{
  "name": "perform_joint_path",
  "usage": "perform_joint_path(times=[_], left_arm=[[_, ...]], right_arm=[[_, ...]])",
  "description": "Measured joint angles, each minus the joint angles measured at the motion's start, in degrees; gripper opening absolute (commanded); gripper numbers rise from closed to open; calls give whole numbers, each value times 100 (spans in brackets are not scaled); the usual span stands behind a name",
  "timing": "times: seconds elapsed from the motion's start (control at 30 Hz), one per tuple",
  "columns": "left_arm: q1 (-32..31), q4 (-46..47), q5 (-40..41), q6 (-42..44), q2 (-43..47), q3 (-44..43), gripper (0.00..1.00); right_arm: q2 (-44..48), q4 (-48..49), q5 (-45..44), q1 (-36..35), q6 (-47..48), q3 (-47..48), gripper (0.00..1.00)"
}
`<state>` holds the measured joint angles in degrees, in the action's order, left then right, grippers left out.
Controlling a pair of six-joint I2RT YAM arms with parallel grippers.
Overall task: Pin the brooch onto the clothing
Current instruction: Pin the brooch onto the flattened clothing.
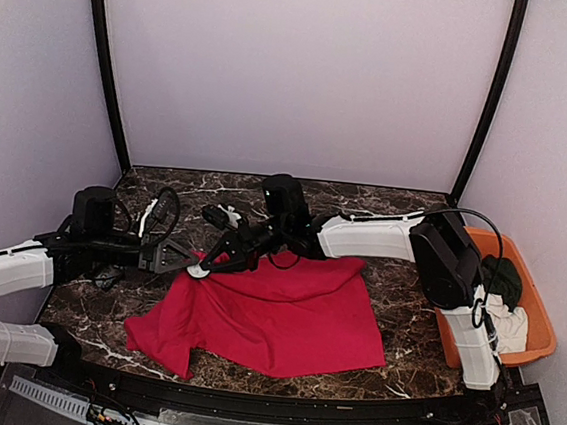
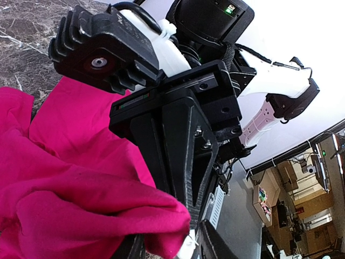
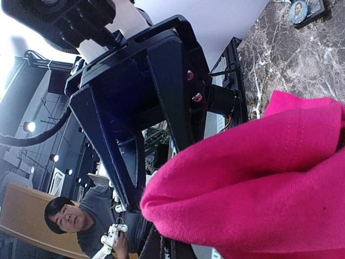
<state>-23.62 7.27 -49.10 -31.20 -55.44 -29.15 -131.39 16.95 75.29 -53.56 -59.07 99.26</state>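
The bright red T-shirt [image 1: 284, 308] lies spread on the marble table. Its upper left corner is lifted into a fold. My right gripper [image 1: 219, 260] is shut on that fold; in the right wrist view the red fold [image 3: 259, 183] runs down between my fingers [image 3: 171, 251]. My left gripper [image 1: 188, 263] faces it from the left, nearly touching, and is part open, with a small white round brooch [image 1: 197, 272] at its fingertips. In the left wrist view the white brooch [image 2: 200, 244], with a thin pin, sits against the tip of the red fold [image 2: 81, 194].
An orange basket [image 1: 544, 328] at the right table edge holds a dark green garment [image 1: 504, 274] and a white cloth [image 1: 512, 325]. A small round badge on a dark block [image 3: 297, 11] lies on the table at the left, below my left arm. Walls close in the back and sides.
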Motion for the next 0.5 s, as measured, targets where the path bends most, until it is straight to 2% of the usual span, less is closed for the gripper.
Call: perform_joint_path(times=[0.2,0.5], left_arm=[[7,120,-70,-48,0,46,26],[153,743,-269,-339,133,391,26]], right_arm=[[0,450,85,9,-354,-92,0],[0,1283,168,39,-1060,-264,0]])
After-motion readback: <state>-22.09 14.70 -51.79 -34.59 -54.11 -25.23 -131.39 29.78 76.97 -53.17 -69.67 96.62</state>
